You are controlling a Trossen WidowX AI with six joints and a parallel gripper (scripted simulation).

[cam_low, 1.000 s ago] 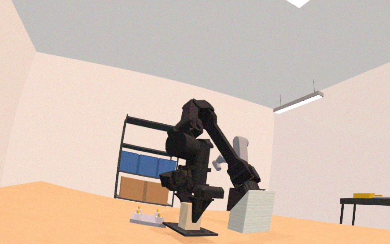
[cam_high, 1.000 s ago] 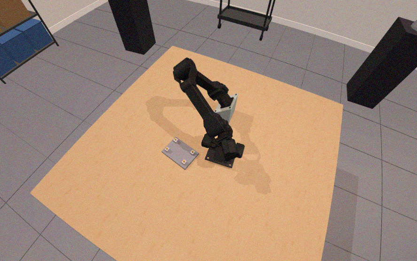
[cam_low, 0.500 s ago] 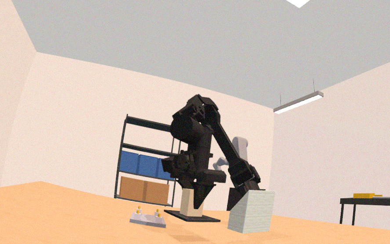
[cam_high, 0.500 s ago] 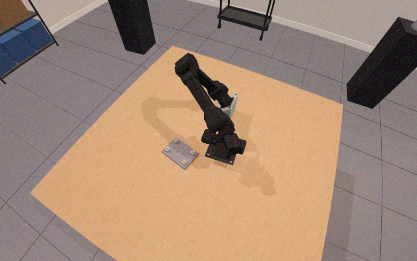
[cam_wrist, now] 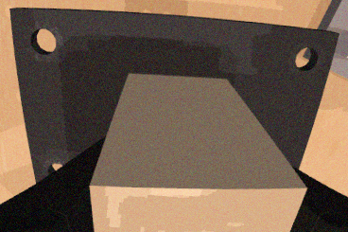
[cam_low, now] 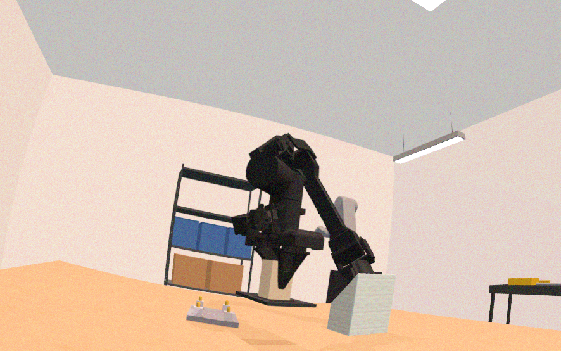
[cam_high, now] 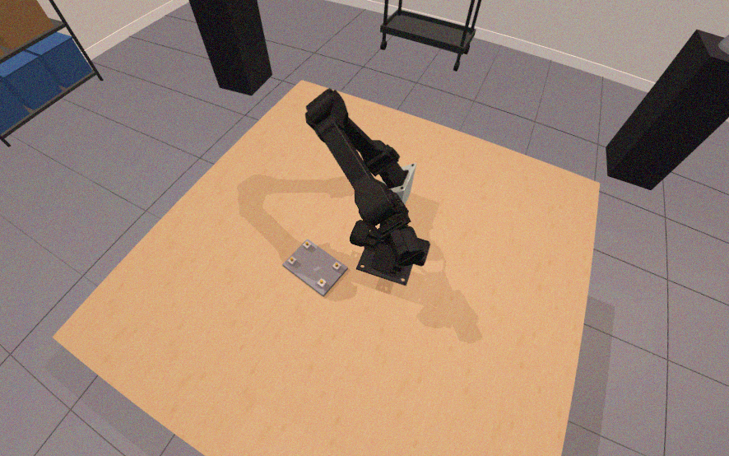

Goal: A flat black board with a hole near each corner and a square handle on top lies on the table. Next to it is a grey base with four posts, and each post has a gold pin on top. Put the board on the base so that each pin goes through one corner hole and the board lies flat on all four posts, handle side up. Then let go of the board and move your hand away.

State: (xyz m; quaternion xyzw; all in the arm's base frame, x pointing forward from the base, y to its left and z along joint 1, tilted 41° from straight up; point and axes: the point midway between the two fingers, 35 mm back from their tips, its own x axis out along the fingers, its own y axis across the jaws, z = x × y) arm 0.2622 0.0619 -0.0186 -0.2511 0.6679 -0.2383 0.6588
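Hand [cam_high: 388, 248] [cam_low: 276, 279] grasping the board [cam_high: 373, 272] [cam_low: 304, 303] [cam_wrist: 142, 42] by its handle [cam_low: 268, 279] [cam_wrist: 189, 132], base [cam_high: 315, 267] [cam_low: 213, 317] beside it, both inward from the worktop's [cam_high: 310, 362] [cam_low: 99, 313] edges

A black board [cam_high: 369, 272] [cam_low: 274, 301] [cam_wrist: 151, 56] with corner holes and a beige square handle [cam_low: 268, 279] [cam_wrist: 189, 132] hangs handle-up beside a grey base [cam_high: 315, 268] [cam_low: 213, 317] [cam_wrist: 341, 42] bearing four gold-pinned posts.

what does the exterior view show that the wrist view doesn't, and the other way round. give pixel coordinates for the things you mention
Only the exterior view: the arm [cam_high: 350, 152] [cam_low: 324, 196] bent over the table, the ceiling lamp [cam_low: 428, 147] and the shelf unit [cam_low: 173, 226] with blue and brown boxes.

Only the wrist view: holes in the black board [cam_high: 384, 274] [cam_low: 276, 300] [cam_wrist: 156, 46].

Both: that board, its handle [cam_low: 268, 279] [cam_wrist: 189, 132] between the fingers of the tool [cam_low: 274, 272] [cam_wrist: 177, 145], and the grey base [cam_high: 315, 268] [cam_low: 215, 315] [cam_wrist: 338, 37], cut off at the wrist view's edge.
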